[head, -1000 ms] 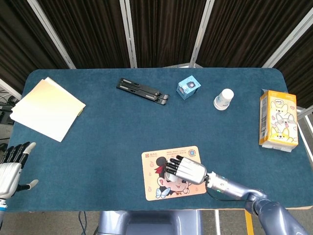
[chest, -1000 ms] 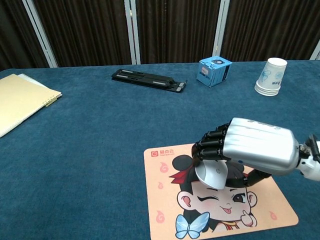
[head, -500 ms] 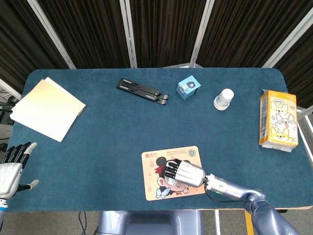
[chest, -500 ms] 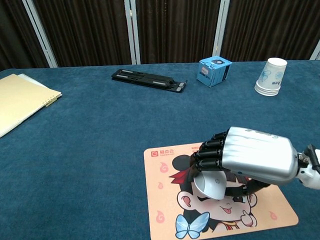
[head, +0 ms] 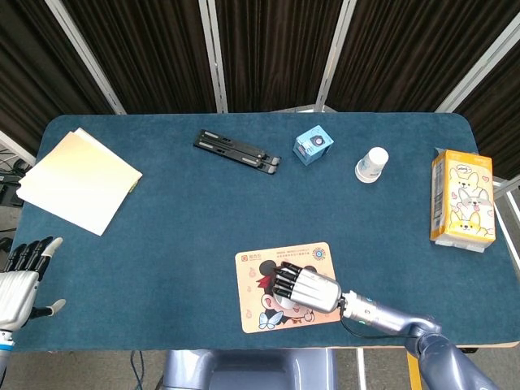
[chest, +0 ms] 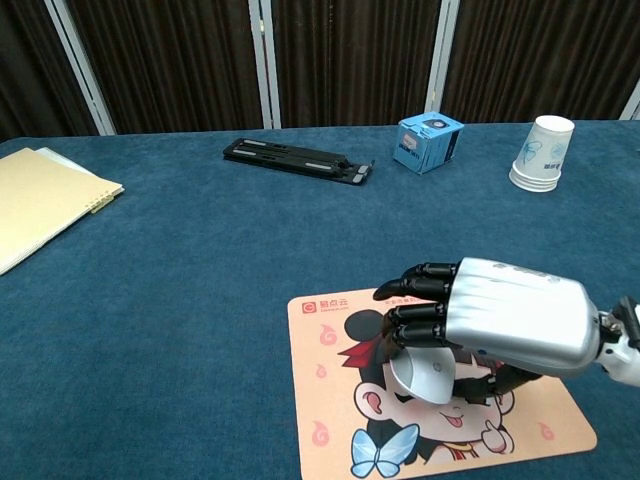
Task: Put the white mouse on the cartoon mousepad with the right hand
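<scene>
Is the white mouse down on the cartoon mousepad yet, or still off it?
On it, apparently: in the chest view the white mouse sits on the cartoon mousepad, the right hand curled over it. Actual contact cannot be told.

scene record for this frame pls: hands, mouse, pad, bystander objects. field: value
right hand: over white mouse, fingers starting to spread; right hand seems still in contact, grip unclear
left hand: left hand at near-left table edge, open, holding nothing
mouse: on cartoon mousepad, upper middle of print
mousepad: flat, near edge of table
bystanders: yellow folder far left; black stand; blue box; paper cups; yellow carton far right
task status: mouse placed, release not confirmed
</scene>
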Robot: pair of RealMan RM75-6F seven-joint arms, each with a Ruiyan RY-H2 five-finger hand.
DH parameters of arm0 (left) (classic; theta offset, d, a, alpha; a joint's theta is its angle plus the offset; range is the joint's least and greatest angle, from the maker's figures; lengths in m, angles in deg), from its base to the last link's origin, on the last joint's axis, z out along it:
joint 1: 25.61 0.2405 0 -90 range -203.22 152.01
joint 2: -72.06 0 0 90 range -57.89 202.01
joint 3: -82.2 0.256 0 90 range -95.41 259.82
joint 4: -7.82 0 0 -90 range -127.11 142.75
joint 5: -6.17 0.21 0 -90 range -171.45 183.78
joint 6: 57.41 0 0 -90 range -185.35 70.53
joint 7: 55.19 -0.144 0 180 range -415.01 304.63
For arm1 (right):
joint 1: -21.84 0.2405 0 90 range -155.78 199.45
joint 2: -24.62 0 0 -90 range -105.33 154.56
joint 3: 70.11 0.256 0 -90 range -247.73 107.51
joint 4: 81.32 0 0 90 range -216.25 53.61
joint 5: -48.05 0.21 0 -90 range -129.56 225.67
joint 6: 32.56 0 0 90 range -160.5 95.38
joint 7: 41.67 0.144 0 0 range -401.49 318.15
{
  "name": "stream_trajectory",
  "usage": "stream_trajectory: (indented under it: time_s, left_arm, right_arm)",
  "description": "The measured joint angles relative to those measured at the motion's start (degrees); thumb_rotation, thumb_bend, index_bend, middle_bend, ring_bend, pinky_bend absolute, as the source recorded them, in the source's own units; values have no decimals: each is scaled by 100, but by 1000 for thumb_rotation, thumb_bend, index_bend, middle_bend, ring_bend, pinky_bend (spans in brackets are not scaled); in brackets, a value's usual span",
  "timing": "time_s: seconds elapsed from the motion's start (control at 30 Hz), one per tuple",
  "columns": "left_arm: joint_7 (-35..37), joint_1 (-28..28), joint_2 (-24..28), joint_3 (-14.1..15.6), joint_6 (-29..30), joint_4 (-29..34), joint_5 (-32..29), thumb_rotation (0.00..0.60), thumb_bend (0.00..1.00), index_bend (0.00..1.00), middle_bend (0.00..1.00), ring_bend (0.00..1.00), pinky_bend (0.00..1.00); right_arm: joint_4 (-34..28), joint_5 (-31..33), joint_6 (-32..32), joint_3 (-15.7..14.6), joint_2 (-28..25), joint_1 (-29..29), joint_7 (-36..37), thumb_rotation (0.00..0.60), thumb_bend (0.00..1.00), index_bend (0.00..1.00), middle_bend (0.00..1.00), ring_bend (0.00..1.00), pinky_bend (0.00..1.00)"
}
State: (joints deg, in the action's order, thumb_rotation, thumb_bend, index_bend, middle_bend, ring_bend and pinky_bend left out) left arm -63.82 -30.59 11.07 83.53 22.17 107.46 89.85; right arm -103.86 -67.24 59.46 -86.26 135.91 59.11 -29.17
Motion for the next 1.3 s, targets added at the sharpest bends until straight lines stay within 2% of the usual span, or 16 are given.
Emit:
stream_trajectory:
  time_s: [0.07,0.13,0.43,0.57,0.77,0.93,1.17,1.3]
  left_arm:
    - [10,0,4,-1,0,1,-2,600,94,0,0,0,0]
    - [27,1,8,-4,-2,9,-8,600,95,0,0,0,0]
    - [80,9,17,-2,24,2,24,600,94,0,0,0,0]
    - [116,16,22,1,39,-8,44,600,96,0,0,0,0]
    - [192,23,36,9,52,-25,80,600,96,0,0,0,0]
    - [207,24,38,16,61,-32,109,600,95,0,0,0,0]
    - [239,44,34,12,94,-42,114,600,94,0,0,0,0]
    - [243,62,33,26,152,-64,189,600,95,0,0,0,0]
  right_arm:
    - [-41,-5,-8,-18,-16,-3,-31,600,195,498,269,17,101]
    - [-76,-26,11,-46,-35,-7,-84,600,194,481,249,0,64]
    - [-329,-26,38,-72,-136,-32,-302,600,191,418,210,0,22]
    - [-479,2,26,-46,-261,-17,-419,600,186,320,159,0,0]
    - [-935,52,7,11,-608,16,-706,600,182,237,112,0,0]
    - [-1693,184,-125,142,-1000,31,-1188,600,175,164,57,0,0]
    - [-3087,426,-486,324,-1749,-19,-2213,600,177,162,54,0,0]
    - [-4032,859,-631,490,-2226,-245,-2654,600,180,162,54,0,0]
